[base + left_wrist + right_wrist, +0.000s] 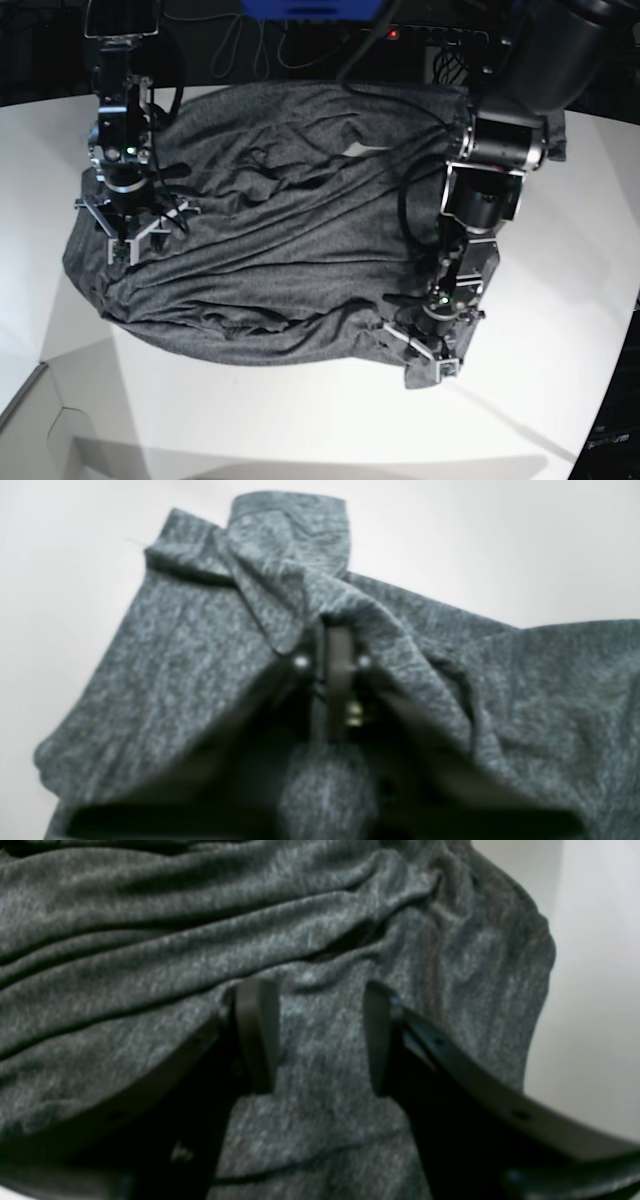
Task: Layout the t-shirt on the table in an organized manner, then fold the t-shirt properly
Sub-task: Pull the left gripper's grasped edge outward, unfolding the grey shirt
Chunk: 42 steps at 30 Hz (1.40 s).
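The dark-grey t-shirt (290, 250) lies rumpled across the white desk (560, 330). The left end effector (332, 655) is clenched on a bunched fold of it near the shirt's near corner. The right end effector (312, 1035) is released, fingers (255, 1032) spread over wrinkled cloth.

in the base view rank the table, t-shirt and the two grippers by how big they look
1. table
2. t-shirt
3. left gripper and right gripper: they look about alike, so I won't rank them.
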Motion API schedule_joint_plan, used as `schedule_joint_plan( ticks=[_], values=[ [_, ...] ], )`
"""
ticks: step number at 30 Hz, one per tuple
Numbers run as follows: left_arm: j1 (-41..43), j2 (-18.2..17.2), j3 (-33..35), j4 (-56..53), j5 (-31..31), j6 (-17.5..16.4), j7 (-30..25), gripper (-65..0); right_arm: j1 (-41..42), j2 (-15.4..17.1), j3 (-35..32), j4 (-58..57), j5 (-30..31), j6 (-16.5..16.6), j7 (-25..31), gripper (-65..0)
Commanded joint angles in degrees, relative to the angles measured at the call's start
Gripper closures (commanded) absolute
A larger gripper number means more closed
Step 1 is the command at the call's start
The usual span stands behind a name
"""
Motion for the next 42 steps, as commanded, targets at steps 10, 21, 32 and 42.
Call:
schedule_joint_plan(
  ticks=[10,21,32,42],
  values=[
    [-12.8,0.1,0.0,1.2,0.0,-0.2,-1.7,0.0,-0.2,0.4,0.2,1.0,-0.1,-0.1,1.4,-27.7],
    [-17.1,-2.0,0.0,0.8,0.1,0.3,-1.1,-12.5,-1.8,0.5,0.4,1.4,-0.2,-0.1,1.4,-27.5],
    [-7.5,-2.6,-0.1,1.6,0.0,0.2,-1.2,-29.3,-1.7,0.7,0.4,1.0,-0.3,-0.1,1.4,-27.6],
    [-0.3,-3.0,-0.1,1.6,0.0,-0.1,-1.7,-29.6,-0.4,1.7,0.4,0.7,-0.3,-0.1,1.4,-27.5]
  ],
)
